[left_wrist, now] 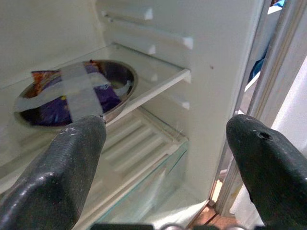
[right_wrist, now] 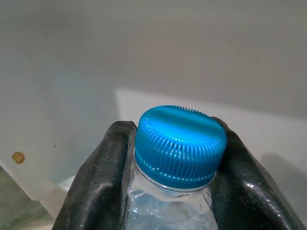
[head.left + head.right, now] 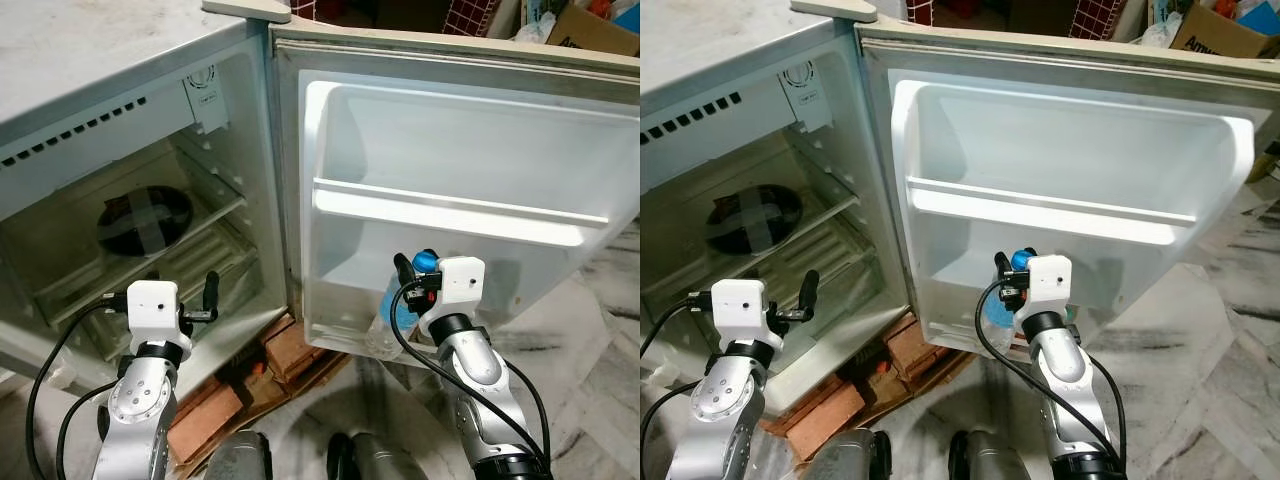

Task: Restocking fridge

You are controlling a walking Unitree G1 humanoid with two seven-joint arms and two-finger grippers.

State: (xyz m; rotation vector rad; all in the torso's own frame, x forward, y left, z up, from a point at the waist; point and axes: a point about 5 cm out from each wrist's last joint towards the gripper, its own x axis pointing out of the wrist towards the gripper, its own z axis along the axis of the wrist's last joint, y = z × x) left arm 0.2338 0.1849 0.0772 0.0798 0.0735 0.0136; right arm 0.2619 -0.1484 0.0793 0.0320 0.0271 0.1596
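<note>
Right wrist view: a water bottle (image 2: 175, 158) is clamped just under its blue cap (image 2: 180, 143) by the right gripper (image 2: 170, 182), at the lower shelf of the open fridge door (image 3: 450, 200). The left gripper (image 1: 165, 158) is held wide apart before a taped bowl (image 1: 76, 91) inside the fridge.

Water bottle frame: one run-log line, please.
right gripper: shut on water bottle neck, at door's lower shelf | left gripper: open, facing fridge interior | taped bowl: on shelf
</note>
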